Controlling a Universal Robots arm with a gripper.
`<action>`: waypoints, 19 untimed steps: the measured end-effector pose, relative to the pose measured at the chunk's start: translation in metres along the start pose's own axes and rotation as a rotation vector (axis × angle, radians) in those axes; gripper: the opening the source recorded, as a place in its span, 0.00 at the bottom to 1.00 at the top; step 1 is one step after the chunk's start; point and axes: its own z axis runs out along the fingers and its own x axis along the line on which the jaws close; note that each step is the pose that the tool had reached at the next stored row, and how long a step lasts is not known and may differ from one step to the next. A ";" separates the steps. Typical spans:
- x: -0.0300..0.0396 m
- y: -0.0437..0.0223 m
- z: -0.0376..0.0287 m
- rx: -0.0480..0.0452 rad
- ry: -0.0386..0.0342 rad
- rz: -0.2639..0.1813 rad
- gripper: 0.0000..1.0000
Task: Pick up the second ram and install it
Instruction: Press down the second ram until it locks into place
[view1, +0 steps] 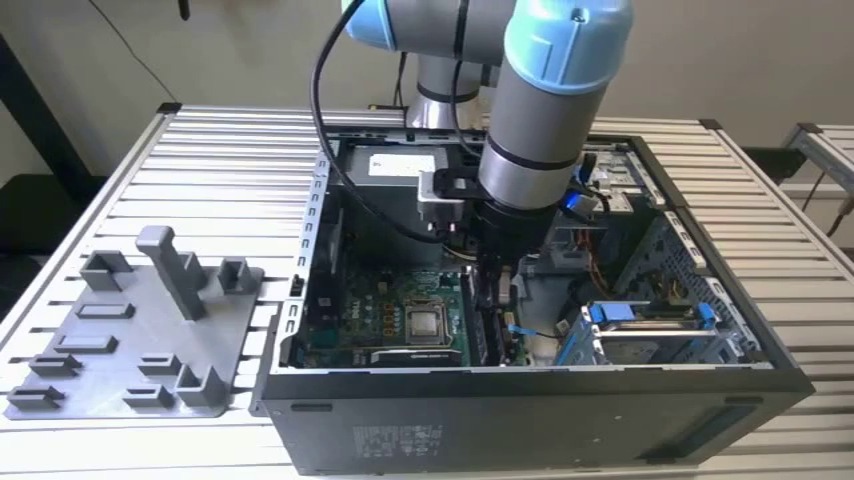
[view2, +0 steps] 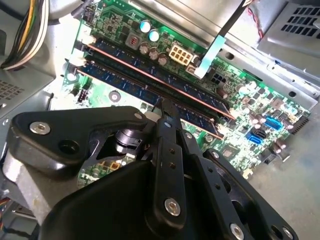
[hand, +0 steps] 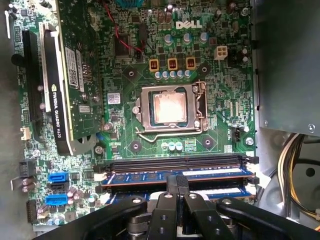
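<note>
At the far left of the exterior view the tray (view1: 134, 365) lies on the slatted table beside the case (view1: 534, 425), its grey blocks standing with no strip that I can make out in them. Right of it the case lies open side up, so the arm (view1: 547, 110) can come straight down from the upper middle of the frame onto the board (view1: 400, 300). The gripper (view1: 489, 300) is sunk inside, just right of the socket (view1: 427, 322), and the case wall and wrist hide its tips there. In the second wrist view, two blue strips run from upper left to lower right. The first ram (view2: 135, 65) sits in the farther slot, and the second ram (view2: 115, 83) lies in the nearer slot alongside it, which looks like the install spot. The fingers (view2: 162, 112) are pressed together at frame centre, with their tips down on that strip's top edge near its middle, probably so the push spreads evenly to both ends. They do not nip the strip but only bear on it from above. I cannot tell whether the end latches have closed, since the lower-right end is covered. In the first wrist view the card (hand: 60, 85) stands at the left. The two black slots (hand: 175, 161) at lower centre are bare, the linkage cuts off the nearer strip, and cables (hand: 295, 170) crowd the right edge.
</note>
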 end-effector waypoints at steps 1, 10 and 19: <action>0.0000 0.0000 0.0016 0.0000 0.0000 0.000 0.11; 0.0001 -0.0003 0.0120 0.0000 0.0000 0.000 0.11; 0.0000 0.0002 -0.0090 -0.0015 -0.0001 0.000 0.11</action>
